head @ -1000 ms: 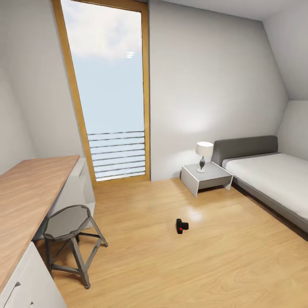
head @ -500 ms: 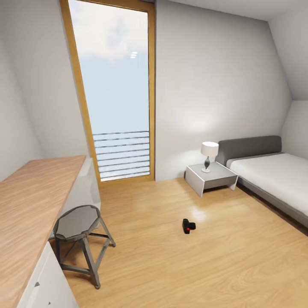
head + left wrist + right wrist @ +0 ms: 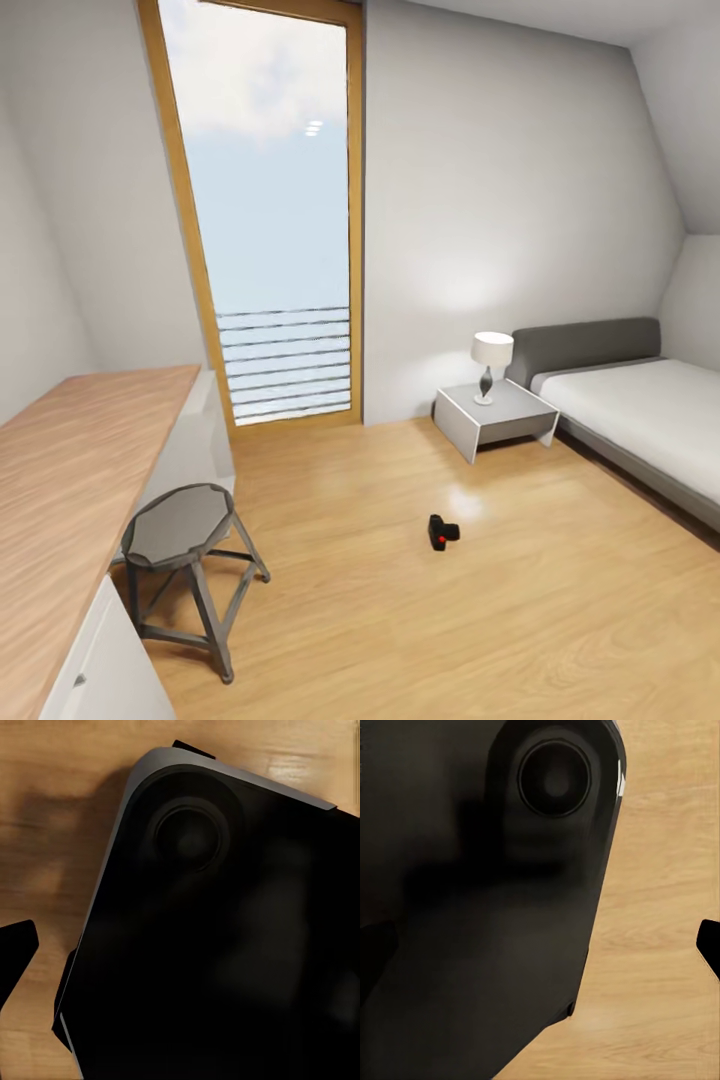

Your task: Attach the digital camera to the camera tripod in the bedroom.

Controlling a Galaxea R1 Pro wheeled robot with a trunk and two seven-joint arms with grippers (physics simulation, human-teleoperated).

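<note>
The digital camera [image 3: 442, 532], small and black with a red dot on top, lies on the light wood floor of the bedroom, near the middle of the head view, between the stool and the nightstand. The camera tripod is out of view. In the left wrist view one dark fingertip [image 3: 16, 952] of my left gripper [image 3: 180, 960] juts in at the frame edge over the floor. In the right wrist view a fingertip [image 3: 709, 943] of my right gripper [image 3: 540, 945] sits at the opposite edge. Both grippers stand open and hold nothing.
A wooden desk top [image 3: 70, 470] runs along the left, with a grey metal stool [image 3: 185, 560] beside it. A tall window [image 3: 270, 220] is ahead. A white nightstand [image 3: 495, 418] with a lamp [image 3: 491, 364] and a grey-framed bed [image 3: 640, 410] stand at the right. My dark base [image 3: 225, 945] fills much of both wrist views.
The whole head view has slid slightly to the right, so the camera moved. The digital camera and the furniture have kept their places on the floor.
</note>
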